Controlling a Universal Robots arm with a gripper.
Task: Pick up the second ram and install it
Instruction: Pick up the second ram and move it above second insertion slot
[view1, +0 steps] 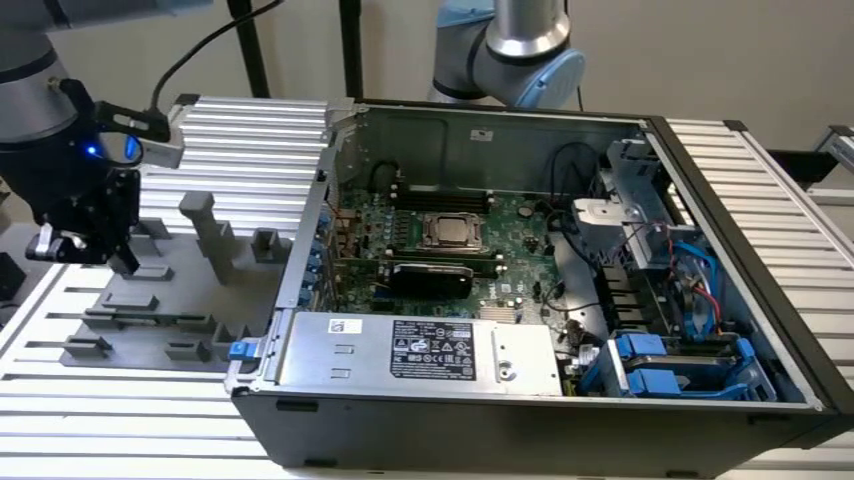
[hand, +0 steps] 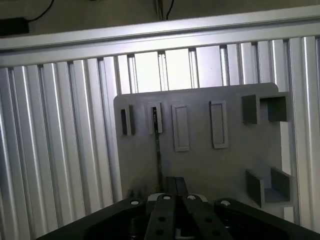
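- At the exterior view's left, your gripper (view1: 88, 252) hangs over the grey fixture plate (view1: 140, 300); the claw is clenched
- Just ahead of it in the wrist view, the second ram (hand: 158, 155) stands edge-on in a slot of that plate
- I judge you do best to centre squarely on that thin edge and lift straight, without twisting
- Its chips face sideways, and its near end is lost behind the claw
- Further right, the memory slots (view1: 438, 196) inside the open case (view1: 534, 410) are in plain view
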